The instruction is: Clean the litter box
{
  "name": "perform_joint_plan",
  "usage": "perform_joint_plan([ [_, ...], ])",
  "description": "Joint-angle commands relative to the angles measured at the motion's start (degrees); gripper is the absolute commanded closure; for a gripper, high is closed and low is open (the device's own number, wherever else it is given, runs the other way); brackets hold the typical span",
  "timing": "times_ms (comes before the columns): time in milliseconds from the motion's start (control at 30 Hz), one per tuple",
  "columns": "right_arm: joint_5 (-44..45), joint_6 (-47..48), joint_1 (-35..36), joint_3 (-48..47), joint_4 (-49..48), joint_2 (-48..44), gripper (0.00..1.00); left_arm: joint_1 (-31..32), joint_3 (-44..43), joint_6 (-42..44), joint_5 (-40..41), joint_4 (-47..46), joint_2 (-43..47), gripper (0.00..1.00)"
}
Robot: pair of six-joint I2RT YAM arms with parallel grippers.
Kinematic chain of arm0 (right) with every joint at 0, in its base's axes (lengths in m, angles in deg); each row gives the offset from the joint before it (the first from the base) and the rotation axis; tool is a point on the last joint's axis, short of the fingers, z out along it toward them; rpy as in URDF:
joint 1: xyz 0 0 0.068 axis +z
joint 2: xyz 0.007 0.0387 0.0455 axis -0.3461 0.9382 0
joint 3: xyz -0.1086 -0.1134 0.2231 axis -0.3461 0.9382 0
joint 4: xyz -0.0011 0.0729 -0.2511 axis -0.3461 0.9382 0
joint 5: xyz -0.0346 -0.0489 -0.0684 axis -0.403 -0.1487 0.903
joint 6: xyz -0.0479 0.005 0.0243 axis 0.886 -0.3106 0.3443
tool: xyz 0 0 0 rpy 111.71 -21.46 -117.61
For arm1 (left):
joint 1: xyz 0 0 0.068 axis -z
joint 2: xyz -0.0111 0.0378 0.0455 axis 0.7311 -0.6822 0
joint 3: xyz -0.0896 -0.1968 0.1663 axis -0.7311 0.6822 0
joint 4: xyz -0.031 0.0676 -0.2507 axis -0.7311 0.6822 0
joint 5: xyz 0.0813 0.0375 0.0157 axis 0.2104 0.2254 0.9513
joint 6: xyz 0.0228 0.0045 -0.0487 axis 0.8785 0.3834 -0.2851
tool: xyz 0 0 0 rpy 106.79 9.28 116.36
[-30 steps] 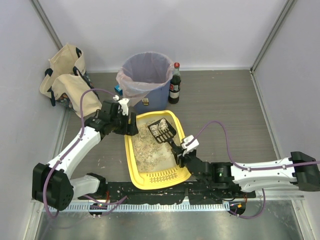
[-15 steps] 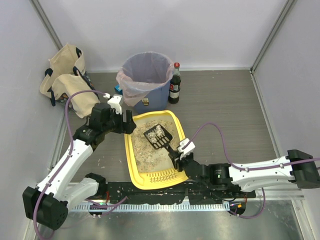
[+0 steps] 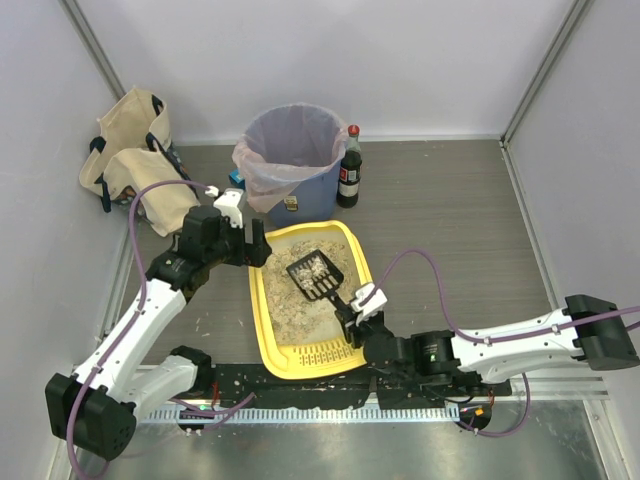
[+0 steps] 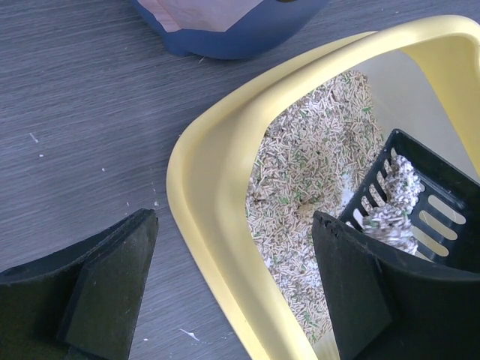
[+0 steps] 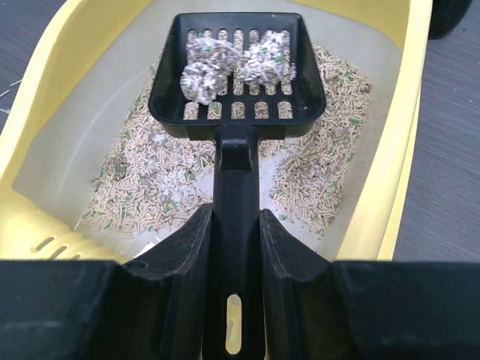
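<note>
Top external view: the litter box lies on the table between the two arms, its slotted end toward their bases.
Right gripper: the right gripper is clenched around the handle of the black scoop.
Left gripper: the left gripper is released, jaws wide apart in the air just above and beside the box's far-left corner, holding nothing.
Scoop load: two whitish clumps sit on the slotted scoop blade, raised above the pellets.
Done so far: as I judge it, one scoopful is sifted and lifted.
Left to do: carrying the clumps to the blue bin and tipping them in. Pale crumbs among the pellets suggest more passes may be needed.
Edges: the scoop has to clear the box's far rim, then the bin's higher lip.
Neighbours: a dark bottle stands just beside the bin on its right, and a cloth bag lies well off to its left.
Open room: bare table to the right of the box, with the walls closing the far side and both flanks.
Risk: the left gripper is near the path to the bin, so a tilted scoop there might spill.
</note>
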Motion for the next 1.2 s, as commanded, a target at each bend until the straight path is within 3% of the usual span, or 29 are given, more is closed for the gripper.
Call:
perform_joint_plan([
  [0,0.1,2.3,0.6,3.7,-7.6,-5.2,0.98,0.2,0.0,0.7,0.8,-2.2,0.6,0.12],
  [33,-1.6,1.9,0.7,4.5,-12.9,-5.4,0.98,0.1,0.2,0.7,0.9,-2.3,0.7,0.12],
  [100,2.5,1.3,0.6,-0.8,-5.9,-1.7,0.99,0.1,0.2,0.7,1.1,-2.5,0.7,0.12],
  [133,7.3,-3.4,0.6,-2.1,2.0,0.0,0.99,0.1,0.1,0.7,0.8,-2.4,0.7,0.12],
  [167,9.6,-5.1,0.6,-1.3,3.3,-1.0,0.99,0.2,0.1,0.7,0.9,-2.3,0.7,0.12],
  [200,3.1,-4.1,0.6,1.0,0.4,-3.3,0.99,0.2,0.1,0.7,0.9,-2.3,0.8,0.12],
  [233,-1.3,0.9,0.6,4.1,-12.9,-5.5,0.98,0.2,0.3,0.7,1.0,-2.3,0.9,0.11],
  [267,-3.2,0.5,0.6,6.5,-17.0,-6.3,0.98,0.1,0.3,0.7,0.9,-2.4,0.9,0.10],
  [333,-2.0,0.3,0.7,1.7,-5.6,-2.6,0.99,0.2,0.3,0.7,0.7,-2.6,0.8,0.09],
  [400,7.0,-3.6,0.8,-4.7,7.6,1.5,0.98,0.1,0.0,0.7,0.3,-2.3,0.6,0.09],
  [433,10.6,-5.8,0.7,-4.3,7.2,-0.3,0.99,0.1,0.1,0.8,0.4,-2.1,0.6,0.09],
  [467,5.9,-0.9,0.8,1.0,1.6,-3.2,0.99,0.2,0.1,0.8,0.7,-2.2,0.8,0.09],
  [500,0.2,2.3,0.8,4.7,-14.8,-8.1,0.99,0.2,0.3,0.8,0.9,-2.3,0.8,0.09],
  [533,-4.2,2.1,0.8,6.1,-17.1,-8.2,0.98,0.1,0.4,0.7,1.0,-2.7,1.0,0.09],
  [567,-3.5,1.7,0.8,3.7,-14.7,-6.9,0.99,0.2,0.5,0.7,0.8,-2.8,1.1,0.09],
  [600,-1.1,1.0,0.8,0.6,-2.9,-2.1,0.99,0.1,0.4,0.7,0.8,-2.7,1.0,0.09],
  [667,8.0,-2.2,0.8,-3.3,4.8,0.2,0.99,0.2,0.3,0.8,0.7,-2.3,1.0,0.09],
  [767,-5.8,4.4,0.8,2.9,-12.3,-3.5,0.98,0.2,0.4,0.7,1.4,-2.6,1.5,0.09],
  [833,-0.8,3.5,0.8,-1.4,-5.9,-0.2,0.99,0.2,0.5,0.7,1.4,-2.6,1.6,0.09],
  [867,8.0,0.3,0.8,-1.9,-0.3,0.1,0.99,0.1,0.5,0.7,1.3,-2.4,2.0,0.09],
  [933,3.0,2.9,0.7,2.4,-6.0,-4.4,0.99,0.2,0.6,0.8,2.0,-2.5,2.5,0.09],
  [967,-4.6,3.8,0.8,4.4,-14.9,-5.7,0.99,0.1,0.8,0.8,2.5,-2.6,2.7,0.09],
  [1033,-3.3,1.6,0.7,2.1,-10.7,-4.9,0.99,0.2,0.9,0.8,3.0,-3.0,3.3,0.09],
  [1067,0.4,-0.5,0.7,0.7,-1.5,-4.6,0.99,0.1,0.9,0.8,3.0,-3.1,3.4,0.09],
  [1100,6.5,-2.7,0.7,0.5,0.6,-5.1,0.99,0.2,0.9,0.8,2.9,-2.8,3.6,0.09],
  [1133,3.9,-0.9,0.7,3.0,-0.9,-8.8,0.99,0.2,0.8,0.8,3.0,-2.9,3.7,0.09],
  [1167,-0.8,0.9,0.7,5.1,-10.1,-9.9,0.99,0.2,0.9,0.8,3.4,-2.8,3.8,0.09],
])
